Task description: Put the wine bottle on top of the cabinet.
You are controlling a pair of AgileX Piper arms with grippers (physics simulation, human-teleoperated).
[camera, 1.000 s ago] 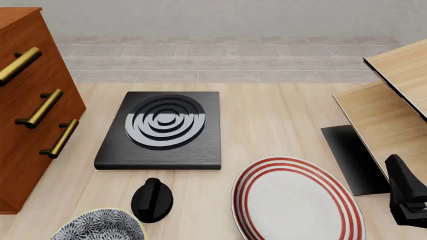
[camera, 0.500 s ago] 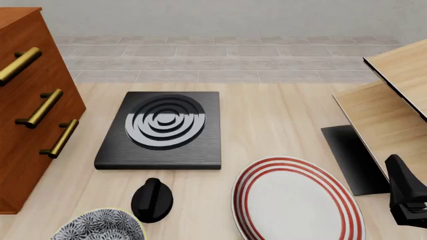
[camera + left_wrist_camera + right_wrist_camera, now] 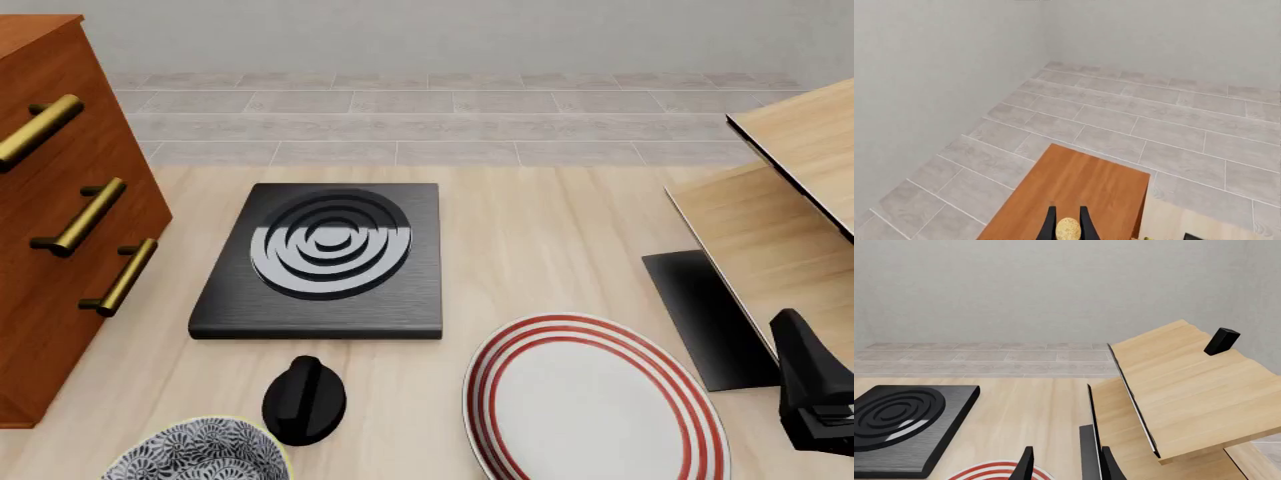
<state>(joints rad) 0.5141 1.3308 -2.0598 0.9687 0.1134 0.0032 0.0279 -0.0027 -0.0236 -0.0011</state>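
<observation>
In the left wrist view my left gripper [image 3: 1067,225] looks down on the reddish-brown cabinet top [image 3: 1074,195]. Its two dark fingers [image 3: 1050,227] sit tight on either side of the gold-tan cap of the wine bottle [image 3: 1067,228]; the bottle's green body and label are hidden below. The cabinet [image 3: 60,220] with brass bar handles stands at the left of the front view, where neither the bottle nor the left gripper shows. My right gripper [image 3: 1064,467] is open and empty, low over the table near the striped plate; its arm [image 3: 814,395] shows at the front right.
A black hob plate with concentric rings [image 3: 327,255] lies mid-table. A red-striped white plate [image 3: 594,405], a black knob-shaped object [image 3: 304,400] and a patterned bowl [image 3: 200,455] lie in front. A pale slanted wood structure [image 3: 787,220] on a black base [image 3: 707,315] stands at the right.
</observation>
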